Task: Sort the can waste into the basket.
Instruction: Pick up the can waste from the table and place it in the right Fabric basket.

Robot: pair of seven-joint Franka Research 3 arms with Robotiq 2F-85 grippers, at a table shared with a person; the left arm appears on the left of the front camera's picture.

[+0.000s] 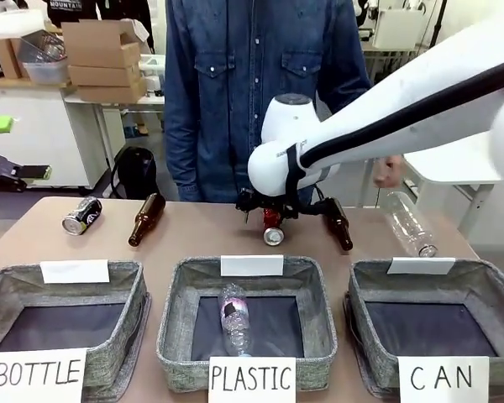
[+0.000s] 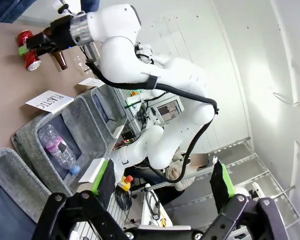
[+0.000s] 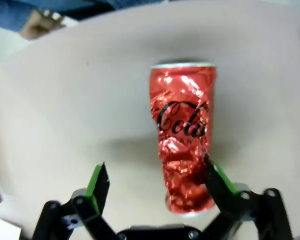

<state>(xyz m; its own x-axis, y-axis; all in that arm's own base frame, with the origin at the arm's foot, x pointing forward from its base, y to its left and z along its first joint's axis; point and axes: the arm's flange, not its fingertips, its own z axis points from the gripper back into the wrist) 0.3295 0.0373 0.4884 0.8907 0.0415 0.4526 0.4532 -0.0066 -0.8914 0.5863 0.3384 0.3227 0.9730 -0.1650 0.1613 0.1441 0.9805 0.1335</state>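
right gripper (image 3: pixel 157 180) — jaws spread wide, holding nothing — straddles the lower end of the dented shiny red metal can (image 3: pixel 182 135), which lies on its side on the tan table (image 3: pixel 65 110), closer to one green pad. left gripper (image 2: pixel 162 180) is likewise wide open and empty. black silver-ended can (image 1: pixel 81 215) lies far left — grey woven basket signed "can" (image 1: pixel 487 277) sits front right.

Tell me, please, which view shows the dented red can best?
The right wrist view: the red can lies close up, dents and lettering plain, its near end between the right gripper's open fingers. The front view shows the can small under that gripper; the left wrist view, tiny and far off.
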